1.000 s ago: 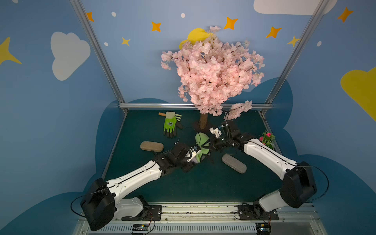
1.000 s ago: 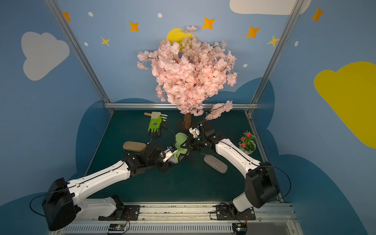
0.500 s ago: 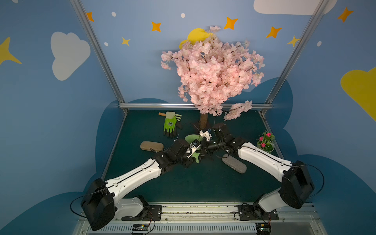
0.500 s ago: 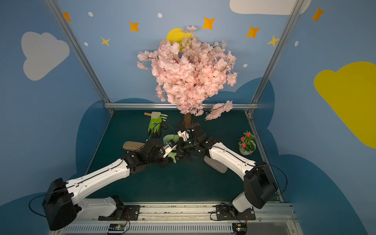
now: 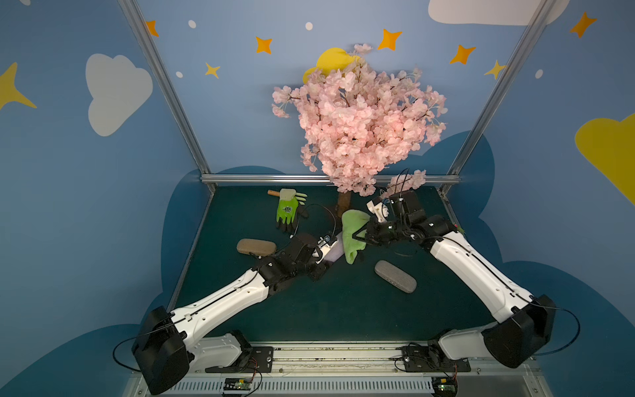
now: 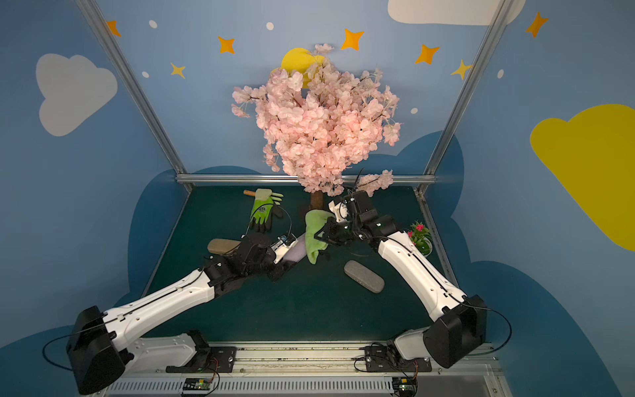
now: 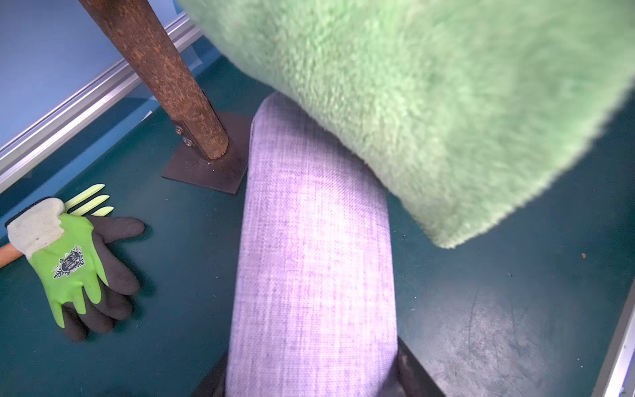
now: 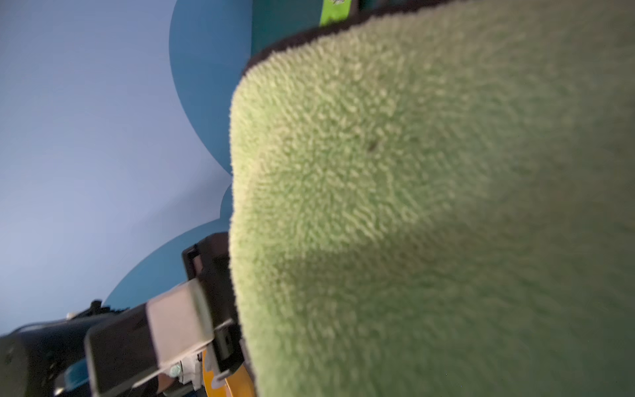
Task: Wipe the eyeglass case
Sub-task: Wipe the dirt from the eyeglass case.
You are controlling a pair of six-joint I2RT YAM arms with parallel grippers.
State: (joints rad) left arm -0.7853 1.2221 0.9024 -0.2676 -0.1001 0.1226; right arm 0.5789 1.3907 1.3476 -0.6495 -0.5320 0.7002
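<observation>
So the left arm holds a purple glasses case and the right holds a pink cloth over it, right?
The cloth is green, not pink, as the left wrist view shows; the left gripper holds the purple case, the right gripper the cloth.

Lavender woven eyeglass case (image 7: 316, 261), lifted aslant; fluffy green cloth (image 7: 429, 113) covers its far end.

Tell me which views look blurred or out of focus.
Right wrist view: the fluffy green microfibre cloth fills most of the frame, soft, partly shadowed; left wrist view: the cloth is blurred, the lilac woven eyeglass case brightly lit; both top views: sharp.
</observation>
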